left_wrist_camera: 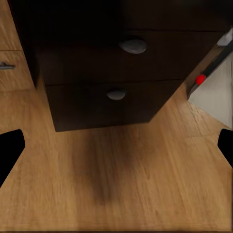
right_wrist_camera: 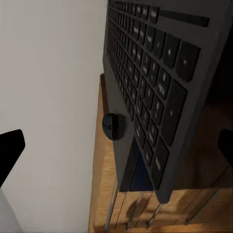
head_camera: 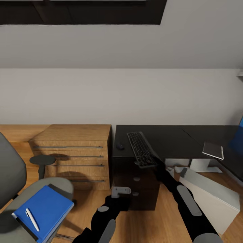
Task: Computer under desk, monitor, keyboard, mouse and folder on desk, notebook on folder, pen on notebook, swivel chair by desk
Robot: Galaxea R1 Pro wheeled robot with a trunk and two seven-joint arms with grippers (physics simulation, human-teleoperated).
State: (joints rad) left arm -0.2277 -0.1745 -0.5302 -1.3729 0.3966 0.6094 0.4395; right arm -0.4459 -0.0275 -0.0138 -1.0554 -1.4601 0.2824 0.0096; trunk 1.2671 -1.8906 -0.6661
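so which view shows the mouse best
The head view: the mouse sits whole on the desk, just left of the keyboard. The right wrist view catches it close but blurred, beside the keyboard's edge.

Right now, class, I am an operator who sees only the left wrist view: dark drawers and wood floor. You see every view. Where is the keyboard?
Observer: The keyboard lies on the desk, its near end sticking out past the front edge.
Operator: And the mouse?
Observer: The mouse sits on the desk beside the keyboard, toward the robot's left.
Operator: The folder?
Observer: The folder lies on the swivel chair, with the pen on top.
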